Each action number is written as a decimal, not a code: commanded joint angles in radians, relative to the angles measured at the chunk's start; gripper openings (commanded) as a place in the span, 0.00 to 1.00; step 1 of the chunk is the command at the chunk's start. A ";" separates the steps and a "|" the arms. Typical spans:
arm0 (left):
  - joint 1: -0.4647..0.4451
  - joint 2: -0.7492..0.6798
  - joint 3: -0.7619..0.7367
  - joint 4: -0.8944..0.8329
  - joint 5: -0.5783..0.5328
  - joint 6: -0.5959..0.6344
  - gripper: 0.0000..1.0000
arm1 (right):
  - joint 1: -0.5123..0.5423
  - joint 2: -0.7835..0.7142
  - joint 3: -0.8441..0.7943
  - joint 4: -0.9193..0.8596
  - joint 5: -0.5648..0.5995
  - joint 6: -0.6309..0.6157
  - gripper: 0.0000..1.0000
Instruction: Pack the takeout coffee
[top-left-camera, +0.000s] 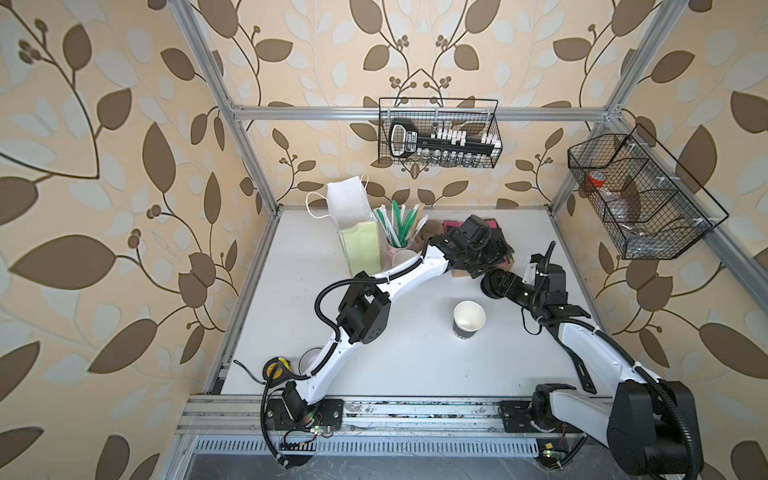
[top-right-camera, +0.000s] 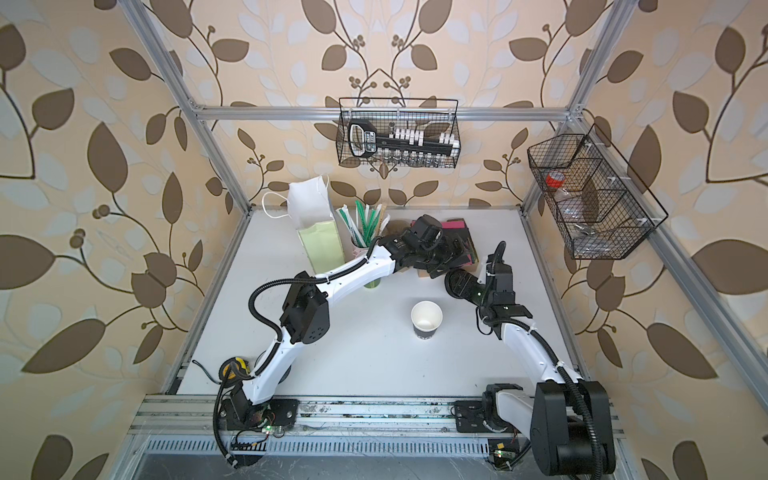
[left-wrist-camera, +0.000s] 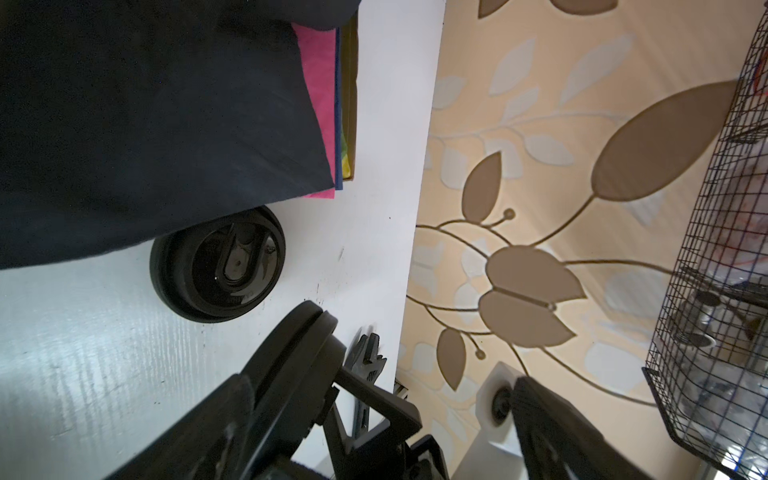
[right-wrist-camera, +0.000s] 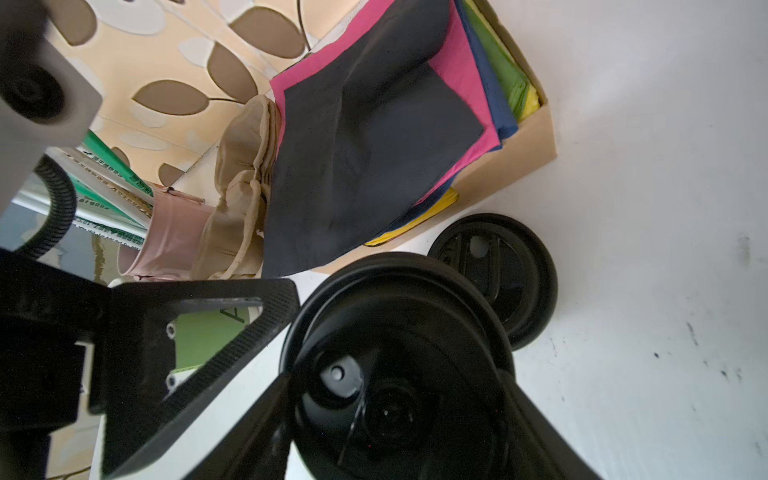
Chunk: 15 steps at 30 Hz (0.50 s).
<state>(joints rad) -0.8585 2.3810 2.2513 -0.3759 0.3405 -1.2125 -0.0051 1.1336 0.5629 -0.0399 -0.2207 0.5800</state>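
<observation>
Jaws of the right tool (right-wrist-camera: 399, 332) were closed on a black sip lid (right-wrist-camera: 395, 386), held just off a cardboard tray (right-wrist-camera: 528, 153) of coloured napkins (right-wrist-camera: 374, 145). Close beside it, the left tool (top-left-camera: 492, 259) hung over the tray's edge with its jaws wide apart. A second black lid (right-wrist-camera: 498, 274) lay flat on the counter (right-wrist-camera: 665, 208), just beside the tray. The takeout coffee cup (top-left-camera: 468, 320) stood upright and lidless mid-counter, apart from both tools, its white inside showing in both top views. A paper bag (top-left-camera: 357, 232) stood at the back left, a cup of straws (top-left-camera: 401, 232) beside it.
</observation>
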 joint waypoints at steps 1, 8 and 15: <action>-0.008 -0.008 -0.014 0.035 0.011 -0.013 0.99 | -0.002 -0.021 -0.017 0.018 0.017 -0.002 0.59; -0.007 0.020 0.002 0.039 0.015 -0.018 0.99 | -0.002 -0.029 -0.017 0.017 0.026 -0.005 0.59; -0.006 0.027 0.001 0.028 0.008 -0.005 0.99 | -0.002 -0.040 -0.019 0.016 0.041 -0.006 0.59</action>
<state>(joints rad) -0.8570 2.3974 2.2494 -0.3637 0.3386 -1.2160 -0.0063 1.1099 0.5579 -0.0391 -0.1940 0.5797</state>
